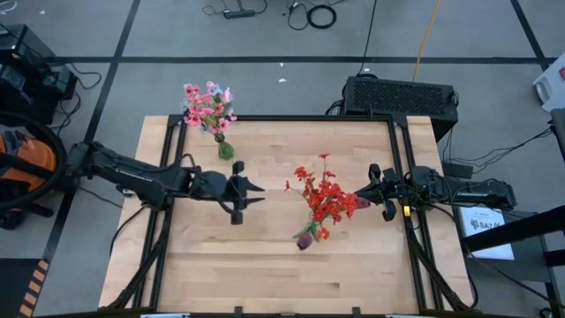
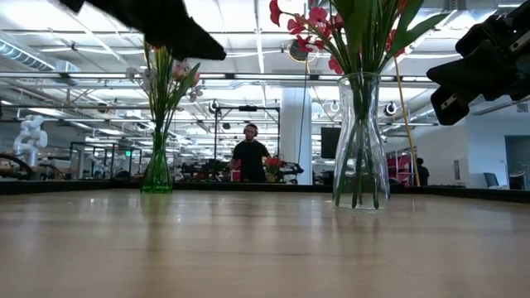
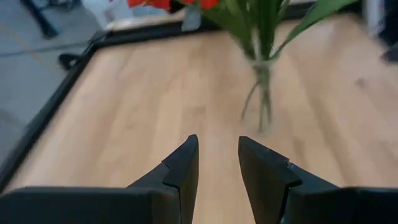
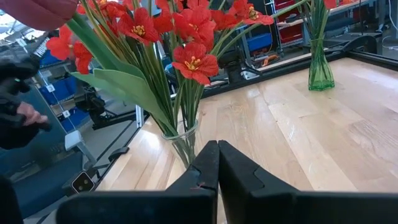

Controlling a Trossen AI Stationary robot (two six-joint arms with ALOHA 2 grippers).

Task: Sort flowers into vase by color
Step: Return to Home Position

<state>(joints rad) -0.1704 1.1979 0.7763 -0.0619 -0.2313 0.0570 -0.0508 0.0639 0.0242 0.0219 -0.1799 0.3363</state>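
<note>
While red flowers [image 1: 325, 199] stand in the transparent vase [image 2: 361, 141], the left gripper [image 3: 217, 140] hangs near it, jaws apart; the right gripper [image 4: 217, 144] is just beside it, jaws together.

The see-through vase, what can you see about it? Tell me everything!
The see-through vase looks like clear glass, narrow at the waist, wider at base and rim. It stands upright on the wooden table, a little right of the middle. Green stems fill it, carrying long leaves and red flowers above. Nothing but table and stems touches it.
</note>
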